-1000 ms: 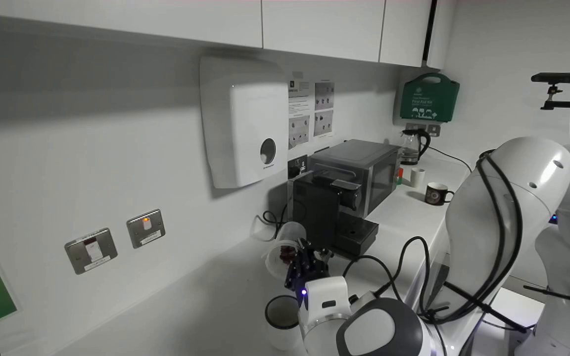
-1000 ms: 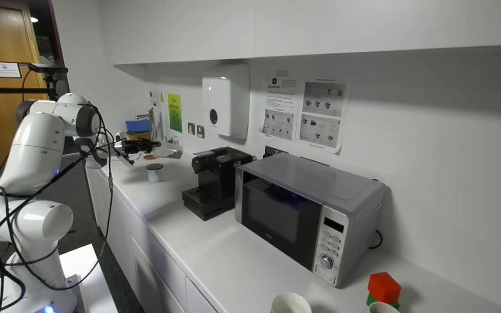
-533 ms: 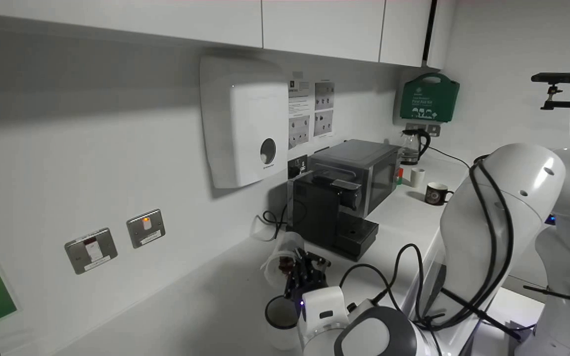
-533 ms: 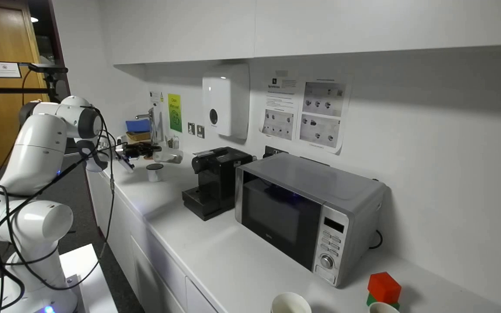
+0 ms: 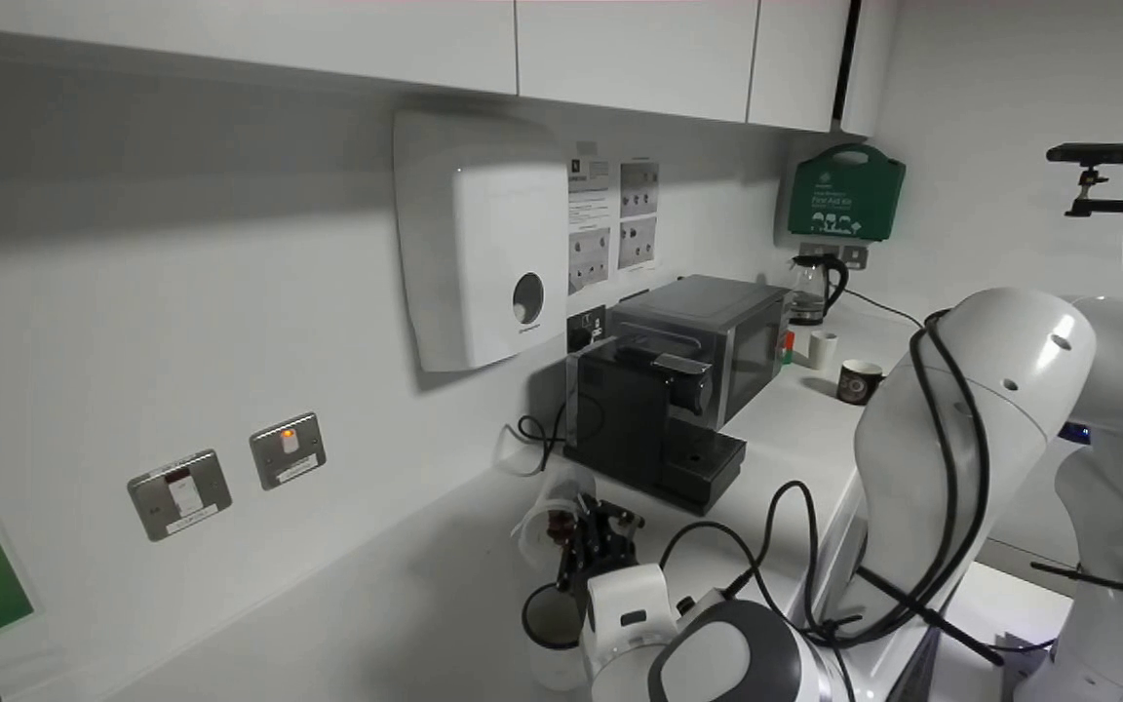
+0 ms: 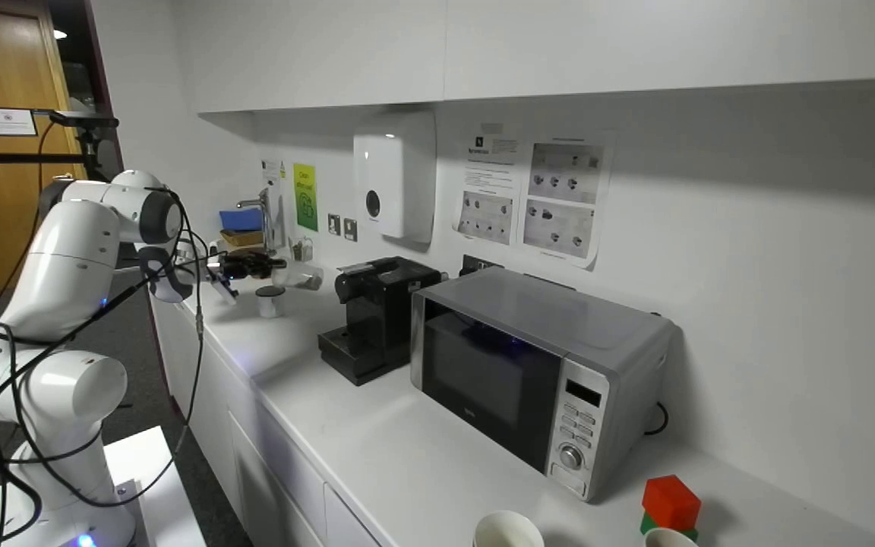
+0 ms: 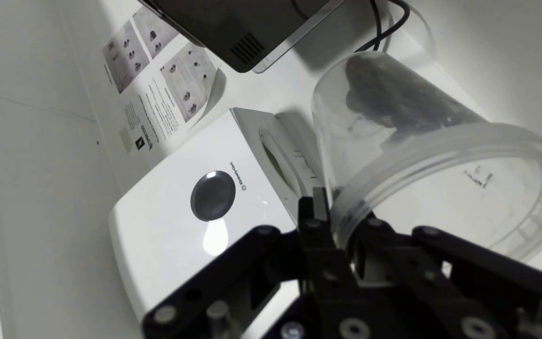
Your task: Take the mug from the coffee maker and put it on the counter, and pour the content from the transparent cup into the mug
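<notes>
Wrist view | round-rimmed transparent cup (image 7: 421,141), tilted | black end effector (image 7: 340,220) gripping

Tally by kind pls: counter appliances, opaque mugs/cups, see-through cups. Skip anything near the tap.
Appliances: 3 (coffee maker, microwave, kettle)
Opaque mugs/cups: 3 (white mug, dark mug, white cup)
See-through cups: 1 (transparent cup)
Total: 7

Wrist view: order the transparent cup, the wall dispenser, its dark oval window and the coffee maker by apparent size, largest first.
Joint first: transparent cup and wall dispenser; too alike to rank, the cup being nearer the camera and the dispenser partly hidden.
Third: coffee maker, visible part only, cut off by the frame.
Smallest: dark oval window.
</notes>
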Controlling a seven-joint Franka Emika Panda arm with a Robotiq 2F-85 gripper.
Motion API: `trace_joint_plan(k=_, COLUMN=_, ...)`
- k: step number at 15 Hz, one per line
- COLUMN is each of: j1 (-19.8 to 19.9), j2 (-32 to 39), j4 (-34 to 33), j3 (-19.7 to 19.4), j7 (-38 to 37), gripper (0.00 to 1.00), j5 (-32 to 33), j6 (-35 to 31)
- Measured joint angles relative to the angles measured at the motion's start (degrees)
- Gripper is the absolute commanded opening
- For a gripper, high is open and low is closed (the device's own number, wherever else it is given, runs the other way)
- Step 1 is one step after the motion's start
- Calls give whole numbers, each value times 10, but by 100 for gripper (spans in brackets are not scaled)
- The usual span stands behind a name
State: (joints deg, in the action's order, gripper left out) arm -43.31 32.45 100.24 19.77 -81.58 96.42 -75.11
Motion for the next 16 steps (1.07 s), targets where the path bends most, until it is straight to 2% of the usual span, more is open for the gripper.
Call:
trace_joint_plan(k=7, j1=-4, j2=4, j4=-11, j3=0, j7=7, gripper=2, j5=0, j6=13)
trace_joint_plan(k=16, j1=-25, j2=43, j4=-54, j3=-3, j7=26, gripper=2, j5=0, j6=54)
